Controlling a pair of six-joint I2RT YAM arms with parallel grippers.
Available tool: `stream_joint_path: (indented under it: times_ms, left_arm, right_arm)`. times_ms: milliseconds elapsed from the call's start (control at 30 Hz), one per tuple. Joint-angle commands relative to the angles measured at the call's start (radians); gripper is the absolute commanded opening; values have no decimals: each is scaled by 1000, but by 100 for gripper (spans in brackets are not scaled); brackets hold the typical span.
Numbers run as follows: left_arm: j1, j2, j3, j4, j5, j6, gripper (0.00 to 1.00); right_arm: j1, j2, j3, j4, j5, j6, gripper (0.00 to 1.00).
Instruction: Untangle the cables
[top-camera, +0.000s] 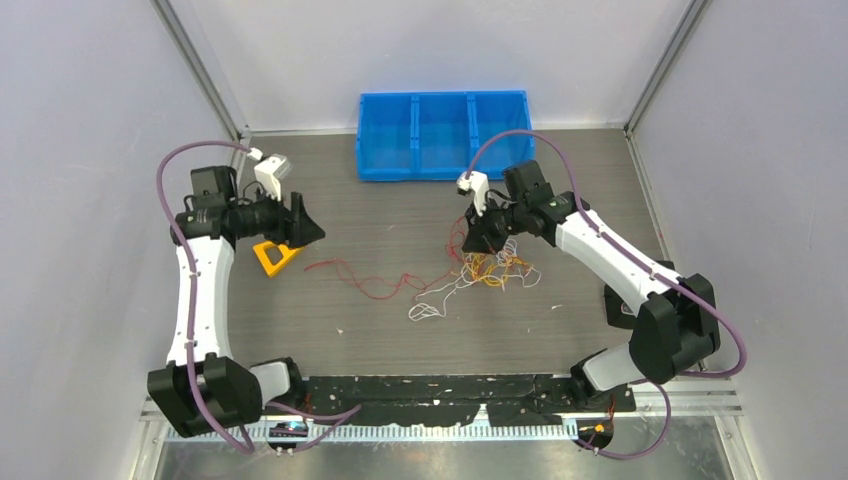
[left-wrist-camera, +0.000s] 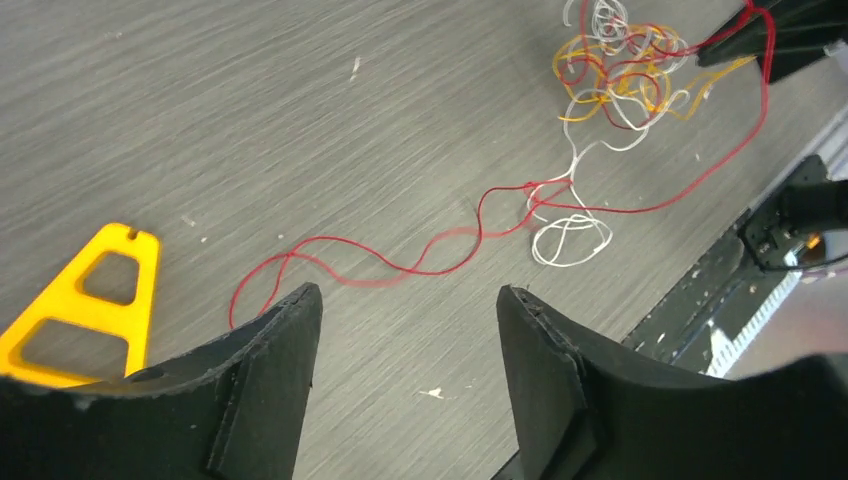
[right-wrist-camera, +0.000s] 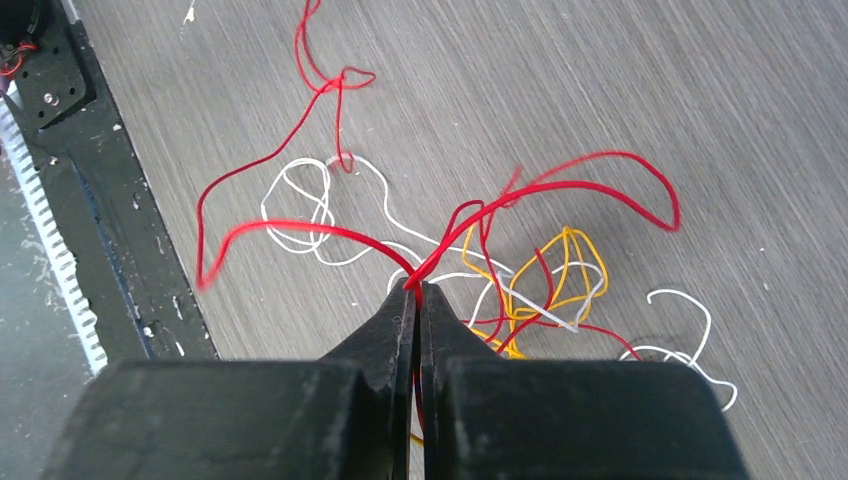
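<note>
On the table: grey wood-grain top, flecked with small white scraps, walled by pale panels left, right and rear.
Left gripper: jaws spread, nothing between them, over the table's left part.
Yellow triangle: lay flat just beside that gripper.
Blue bin: three compartments, against the rear wall.
Cables: red, orange and white tangle right of centre; one red strand trailed leftward toward the triangle.
Right gripper: pressed together, pinching a red strand at the tangle.

Tangled cables beside right arm; red strand trails left toward yellow triangle; blue bin behind.
</note>
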Motion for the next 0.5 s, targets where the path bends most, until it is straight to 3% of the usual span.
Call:
stream_joint_path:
  times_ms: [0,167,467]
  left_arm:
    - [-33,-59,-26,19,134,189,71]
    - [-234,-87,-96,102,34,316,73]
    - [-561,87,-203,199,-143,450,74]
  right_arm:
    - [10,-12,52,-22,-49,2,5]
    - [10,21,63,-65,9,-35,5]
    - [8,43,17,-69,39,-40,5]
